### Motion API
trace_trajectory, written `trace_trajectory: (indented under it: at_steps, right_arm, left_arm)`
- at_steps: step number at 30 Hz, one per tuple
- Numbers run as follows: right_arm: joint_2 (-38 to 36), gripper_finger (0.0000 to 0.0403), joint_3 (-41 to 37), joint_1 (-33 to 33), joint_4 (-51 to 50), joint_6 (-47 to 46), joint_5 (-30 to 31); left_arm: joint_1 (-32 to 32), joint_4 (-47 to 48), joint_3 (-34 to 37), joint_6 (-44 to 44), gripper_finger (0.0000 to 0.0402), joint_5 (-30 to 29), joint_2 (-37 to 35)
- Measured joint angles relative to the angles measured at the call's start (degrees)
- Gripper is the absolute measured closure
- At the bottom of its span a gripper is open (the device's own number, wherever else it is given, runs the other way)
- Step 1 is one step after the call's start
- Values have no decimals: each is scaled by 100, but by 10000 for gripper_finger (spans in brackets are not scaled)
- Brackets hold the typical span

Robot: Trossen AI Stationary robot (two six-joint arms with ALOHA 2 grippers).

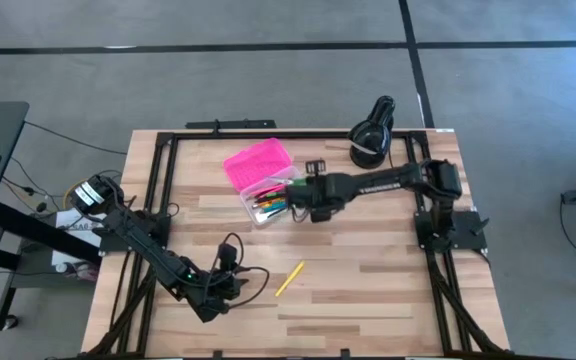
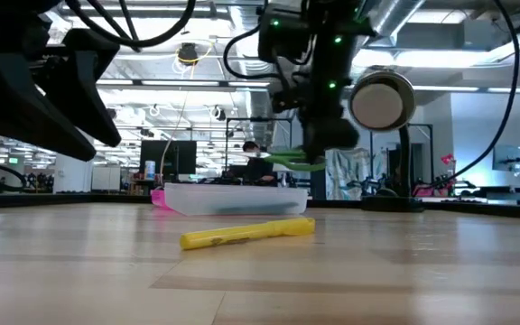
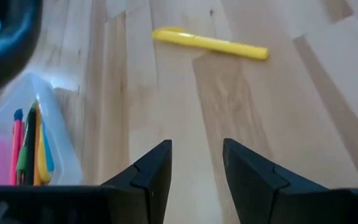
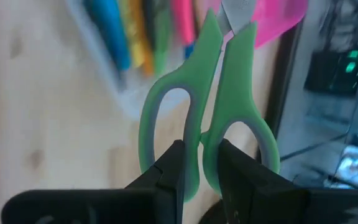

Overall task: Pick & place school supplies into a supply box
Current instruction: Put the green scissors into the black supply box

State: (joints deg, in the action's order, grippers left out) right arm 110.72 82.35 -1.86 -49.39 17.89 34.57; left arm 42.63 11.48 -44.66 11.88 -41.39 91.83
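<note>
Right now the right gripper [image 1: 303, 192] hangs above the table just beside the supply box [image 1: 265, 180], fingers clamped on the green-handled scissors [image 4: 207, 118]. In the right wrist view the dark fingers [image 4: 169, 165] pinch the inner sides of the two handle loops where they meet, blades pointing toward the box. In the low view the scissors [image 2: 294, 161] sit off the table, above the box's clear base [image 2: 233, 199]. The box lies open, pink lid [image 1: 256, 160] folded back, with pink, orange, green, yellow and blue pens [image 1: 271, 205] in the clear base. One yellow highlighter [image 1: 289, 279] lies alone on the wood, well apart from the box. The left gripper [image 1: 236, 285] is low near the table's front, near the highlighter, fingers [image 3: 151, 171] apart and holding nothing. A black lamp-like object [image 1: 371, 135] sits at the far edge.
</note>
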Motion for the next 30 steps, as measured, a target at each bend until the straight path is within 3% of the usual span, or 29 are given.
trace_trajectory:
  at_steps: [8, 21, 30]
  right_arm:
    - [20, 342, 7, -318, 1308, 1375, -818]
    - [210, 342, 3, -506, 1756, 1566, -1434]
    - [650, 342, 12, -627, 1593, 1624, -1359]
  left_arm:
    - [-2, 364, 0, 420, 262, -147, 0]
    - [-2, 456, 0, 628, 262, -148, 0]
    - [11, 557, 0, 702, 262, -144, 0]
